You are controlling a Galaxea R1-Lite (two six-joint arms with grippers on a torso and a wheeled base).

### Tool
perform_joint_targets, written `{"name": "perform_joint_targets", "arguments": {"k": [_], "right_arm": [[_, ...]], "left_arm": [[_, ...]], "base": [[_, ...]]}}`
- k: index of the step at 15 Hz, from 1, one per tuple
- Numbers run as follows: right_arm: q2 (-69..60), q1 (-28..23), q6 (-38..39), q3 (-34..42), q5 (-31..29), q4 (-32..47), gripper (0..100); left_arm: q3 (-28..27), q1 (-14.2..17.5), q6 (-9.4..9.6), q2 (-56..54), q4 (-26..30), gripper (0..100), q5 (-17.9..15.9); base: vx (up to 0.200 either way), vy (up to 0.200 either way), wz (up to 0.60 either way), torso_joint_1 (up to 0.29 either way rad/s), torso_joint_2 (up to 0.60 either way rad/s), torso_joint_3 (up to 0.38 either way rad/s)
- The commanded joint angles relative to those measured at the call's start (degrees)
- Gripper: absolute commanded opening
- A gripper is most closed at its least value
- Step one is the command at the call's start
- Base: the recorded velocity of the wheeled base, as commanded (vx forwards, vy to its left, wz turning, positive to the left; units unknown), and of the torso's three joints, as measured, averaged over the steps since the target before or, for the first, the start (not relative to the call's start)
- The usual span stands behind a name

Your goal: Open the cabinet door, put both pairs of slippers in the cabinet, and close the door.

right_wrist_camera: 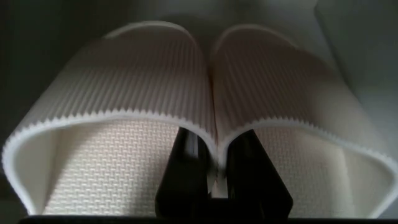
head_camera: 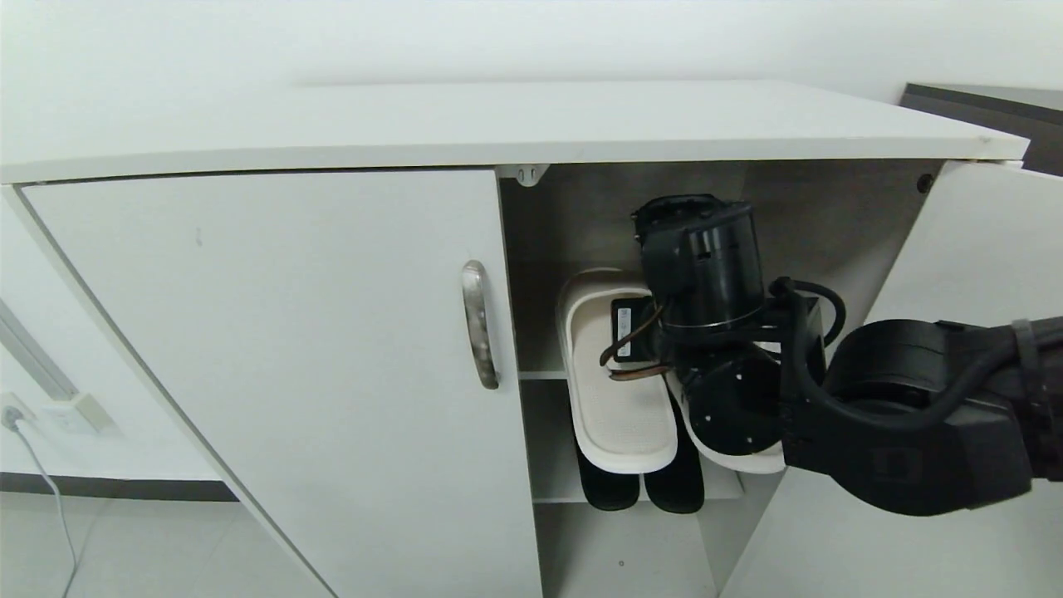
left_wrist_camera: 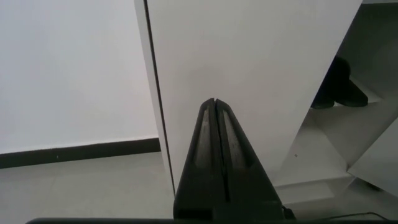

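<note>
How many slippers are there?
4. Two white slippers are inside the cabinet, pinched together by the right gripper. Two black slippers lie on the shelf beneath them. More may be hidden behind the arm or the closed door.

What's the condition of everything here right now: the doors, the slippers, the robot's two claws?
left cabinet door: closed.
right cabinet door: swung open.
white slippers: gripped as a pair, held tilted, heels sticking out.
black slippers: already stowed inside, beneath the white pair.
right gripper: shut on the white slippers' inner edges.
left gripper: shut, holding nothing.
</note>
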State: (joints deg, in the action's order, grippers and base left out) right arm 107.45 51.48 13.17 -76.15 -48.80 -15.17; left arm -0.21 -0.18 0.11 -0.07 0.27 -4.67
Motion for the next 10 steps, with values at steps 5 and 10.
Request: {"name": "perform_joint_targets", "arguments": {"k": [5,10], "right_arm": [[9.27,-5.69,-0.86,-12.61,3.71,4.27,0],[14.46,-9.03,-2.71,-24.04,4.41,9.28,0]], "left_arm": [[0.03,0.01,-0.11,0.07,0.0,0,0.01],[0.03,0.01,-0.46,0.07,0.0,0,0.71]], "base": [[0.0,0.0,0.0,0.0,0.0,0.0],[0.0,0.0,0.0,0.0,0.0,0.0]]}}
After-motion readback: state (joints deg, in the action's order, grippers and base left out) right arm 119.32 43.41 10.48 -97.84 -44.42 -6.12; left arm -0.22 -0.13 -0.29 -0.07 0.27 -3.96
